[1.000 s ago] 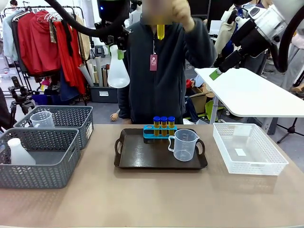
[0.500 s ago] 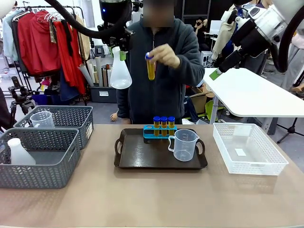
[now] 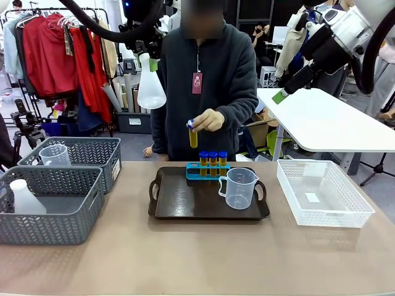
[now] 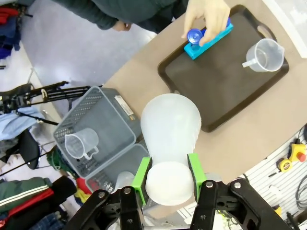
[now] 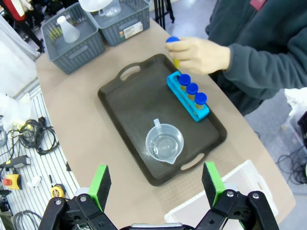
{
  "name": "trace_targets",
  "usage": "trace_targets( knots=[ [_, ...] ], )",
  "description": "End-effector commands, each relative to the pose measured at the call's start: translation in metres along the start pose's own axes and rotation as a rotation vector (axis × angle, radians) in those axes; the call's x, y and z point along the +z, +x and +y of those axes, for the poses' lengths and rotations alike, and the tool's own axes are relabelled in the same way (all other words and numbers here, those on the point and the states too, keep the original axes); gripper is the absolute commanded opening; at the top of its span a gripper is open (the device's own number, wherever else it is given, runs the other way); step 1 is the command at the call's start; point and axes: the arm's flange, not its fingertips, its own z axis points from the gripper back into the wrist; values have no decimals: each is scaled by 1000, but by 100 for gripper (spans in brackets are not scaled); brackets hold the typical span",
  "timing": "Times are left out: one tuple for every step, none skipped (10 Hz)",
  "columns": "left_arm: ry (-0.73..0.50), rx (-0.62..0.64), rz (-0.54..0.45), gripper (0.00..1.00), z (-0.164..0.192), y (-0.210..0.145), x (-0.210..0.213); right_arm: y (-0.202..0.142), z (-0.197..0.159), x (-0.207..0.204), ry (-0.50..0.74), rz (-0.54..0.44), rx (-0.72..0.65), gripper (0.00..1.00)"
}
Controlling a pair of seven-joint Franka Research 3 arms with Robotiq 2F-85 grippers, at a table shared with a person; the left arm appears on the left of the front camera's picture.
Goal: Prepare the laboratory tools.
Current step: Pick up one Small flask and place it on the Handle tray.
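The person's hand (image 3: 210, 119) covers the upper part of the tube (image 3: 193, 137) it holds. The left pincer (image 3: 148, 57) is partly lost against dark clutter in the front view. The near table (image 3: 197, 259) edge is cut off by the picture's bottom.

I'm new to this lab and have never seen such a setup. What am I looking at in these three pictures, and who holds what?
Two white robot arms share a table with a person. The front picture looks across the table from the robot's side; the other two come from cameras on the arms' wrists, looking down along their fingers.

The left gripper is raised high and clamps a white flask by its neck. The right gripper is open, holding nothing, high above the table.

On the table lies a dark tray with a blue rack of three blue-capped tubes and a clear beaker. The person's hand holds a fourth tube just above the rack. At the left stand two grey baskets, at the right a white basket.
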Motion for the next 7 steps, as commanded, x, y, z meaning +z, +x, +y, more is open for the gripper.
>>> trace_targets(
  knots=[
    [1, 14, 44, 0, 5, -1, 7, 0, 0, 2, 6, -6, 2, 100],
    [0, 0, 0, 0, 0, 0, 0, 0, 0, 2, 6, -6, 2, 100],
    [0, 0, 0, 0, 0, 0, 0, 0, 0, 2, 6, -6, 2, 100],
    [0, 0, 0, 0, 0, 0, 0, 0, 0, 2, 6, -6, 2, 100],
    [0, 0, 0, 0, 0, 0, 0, 0, 0, 2, 6, -6, 2, 100],
    [0, 0, 0, 0, 0, 0, 0, 0, 0, 2, 6, -6, 2, 100],
    [0, 0, 0, 0, 0, 0, 0, 0, 0, 2, 6, -6, 2, 100]
  ],
)
